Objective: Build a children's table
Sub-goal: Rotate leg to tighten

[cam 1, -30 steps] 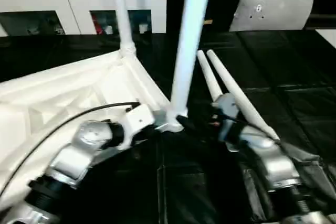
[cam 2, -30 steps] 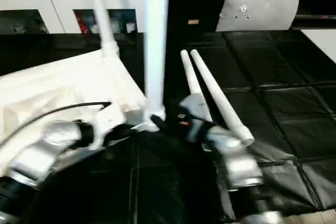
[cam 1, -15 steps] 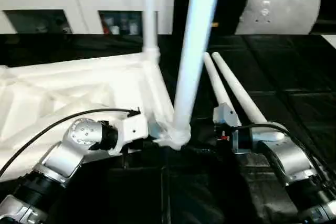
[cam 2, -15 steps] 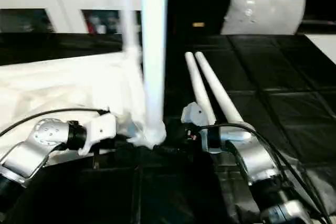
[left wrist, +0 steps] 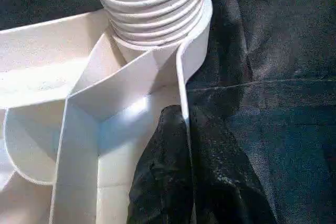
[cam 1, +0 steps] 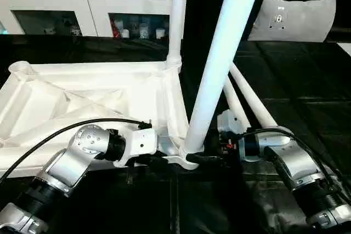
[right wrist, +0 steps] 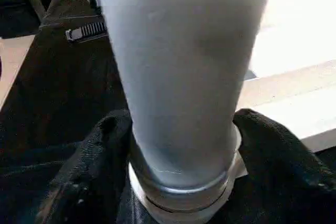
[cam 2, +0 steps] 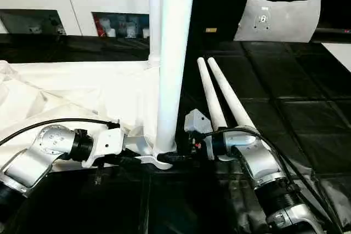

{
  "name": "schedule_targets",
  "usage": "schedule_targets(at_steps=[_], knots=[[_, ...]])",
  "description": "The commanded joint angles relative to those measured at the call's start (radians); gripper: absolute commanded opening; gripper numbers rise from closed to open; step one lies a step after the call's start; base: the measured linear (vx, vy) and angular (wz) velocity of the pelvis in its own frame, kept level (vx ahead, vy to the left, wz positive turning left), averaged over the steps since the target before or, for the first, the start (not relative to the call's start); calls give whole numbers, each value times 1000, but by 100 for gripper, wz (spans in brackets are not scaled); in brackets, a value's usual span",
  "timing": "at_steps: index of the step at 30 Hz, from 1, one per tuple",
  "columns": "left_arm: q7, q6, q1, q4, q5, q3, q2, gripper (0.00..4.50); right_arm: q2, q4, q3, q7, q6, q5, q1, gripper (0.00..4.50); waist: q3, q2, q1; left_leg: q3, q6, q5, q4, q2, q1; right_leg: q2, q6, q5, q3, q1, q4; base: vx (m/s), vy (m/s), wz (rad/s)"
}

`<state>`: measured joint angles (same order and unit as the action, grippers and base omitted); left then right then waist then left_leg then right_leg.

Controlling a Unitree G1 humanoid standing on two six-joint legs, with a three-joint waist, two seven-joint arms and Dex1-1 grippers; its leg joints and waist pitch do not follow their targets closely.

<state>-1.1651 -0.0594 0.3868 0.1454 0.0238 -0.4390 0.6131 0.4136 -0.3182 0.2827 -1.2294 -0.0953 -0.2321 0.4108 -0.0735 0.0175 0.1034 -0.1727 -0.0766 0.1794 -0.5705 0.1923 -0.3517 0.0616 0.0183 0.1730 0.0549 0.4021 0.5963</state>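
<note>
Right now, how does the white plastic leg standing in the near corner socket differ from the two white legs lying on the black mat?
The near-corner leg stands upright, its threaded base in the tabletop's corner socket; the two loose legs lie flat, side by side, on the black mat. The right gripper has a finger on each side of the standing leg's base; nothing touches the loose pair. All are long, round, white and tapered.

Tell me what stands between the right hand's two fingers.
In the right wrist view, the base of the upright table leg stands between the right hand's black fingers, just above its threaded collar.
</note>
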Motion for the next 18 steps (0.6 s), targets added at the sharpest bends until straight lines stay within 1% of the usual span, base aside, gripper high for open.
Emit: schedule_targets(at_steps=[1, 3, 4, 5, 10, 11, 12, 13, 14, 15, 16, 17, 18], knots=[[-51, 19, -11, 25, -55, -71, 2, 0, 3, 12, 2, -11, 15, 1, -1, 295, 71, -4, -4, 4, 31, 191, 58, 36, 5, 70, 201, 225, -46, -49, -60, 0, 0, 0], [-51, 23, -8, 33, -59, -72, 3, 0, 2, 17, 6, -13, 15, 2, -10, 280, 71, -3, -3, 4, 31, 189, 58, 36, 5, 70, 204, 222, -46, -49, -59, 0, 0, 0], [-51, 23, -8, 33, -59, -72, 3, 0, 2, 17, 6, -13, 15, 2, -10, 280, 71, -10, -1, 5, 29, 194, 58, 36, 5, 70, 204, 227, -46, -49, -60, 0, 0, 0], [-52, 26, -6, 39, -59, -71, 4, 0, 1, 18, 8, -14, 16, 3, -14, 276, 72, -7, -1, 5, 28, 197, 58, 35, 5, 70, 201, 228, -46, -49, -61, 0, 0, 0], [-46, 14, -4, 45, -60, -66, 4, 0, -2, 26, 13, -11, 9, 3, -27, 272, 72, -8, 0, 5, 26, 196, 58, 35, 5, 68, 203, 216, -46, -50, -59, 0, 0, 0], [-14, -41, -8, 45, -51, -45, -9, 0, -10, 45, 14, 13, -34, 0, -53, 272, 72, -8, 0, 5, 27, 194, 58, 35, 6, 67, 204, 210, -46, -50, -58, 0, 0, 0], [-13, -43, -8, 45, -50, -44, -9, 0, -10, 46, 14, 14, -35, 0, -54, 272, 72, -8, 0, 4, 26, 190, 58, 35, 7, 67, 203, 206, -47, -50, -59, 0, 0, 0], [12, -87, -11, 36, -40, -28, -20, 0, -19, 50, 11, 39, -58, 0, -66, 272, 71, -9, 2, 5, 26, 195, 59, 35, 7, 67, 203, 215, -46, -49, -60, 0, 0, 0], [29, -116, -13, 30, -34, -18, -28, 0, -25, 52, 9, 55, -73, 0, -72, 272, 68, -9, 0, 5, 18, 229, 63, 36, 9, 69, 196, 270, -45, -47, -66, 0, 0, 0], [62, -182, -20, 4, -2, 10, -50, 0, -52, 49, -4, 119, -120, 0, -84, 271, 63, -5, -2, 5, 14, 243, 64, 35, 9, 68, 191, 298, -45, -45, -68, 0, 0, 0], [72, -202, -22, -4, 8, 19, -57, 0, -60, 49, -8, 140, -135, 0, -87, 270, 61, -5, -2, 7, 12, 260, 66, 34, 9, 69, 183, 340, -44, -46, -72, 0, 0, 0], [108, -250, -23, -24, 24, 40, -77, 0, -90, 34, -19, 200, -151, 7, -91, 270, 59, -5, -4, 9, 4, 295, 67, 33, 11, 71, 157, 429, -43, -44, -80, 0, 0, 0], [147, -297, -22, -42, 31, 58, -96, 0, -118, 19, -28, 253, -159, 14, -92, 270, 56, -6, -9, 12, -8, 308, 69, 33, 12, 75, 141, 480, -43, -40, -85, 0, 0, 0]])
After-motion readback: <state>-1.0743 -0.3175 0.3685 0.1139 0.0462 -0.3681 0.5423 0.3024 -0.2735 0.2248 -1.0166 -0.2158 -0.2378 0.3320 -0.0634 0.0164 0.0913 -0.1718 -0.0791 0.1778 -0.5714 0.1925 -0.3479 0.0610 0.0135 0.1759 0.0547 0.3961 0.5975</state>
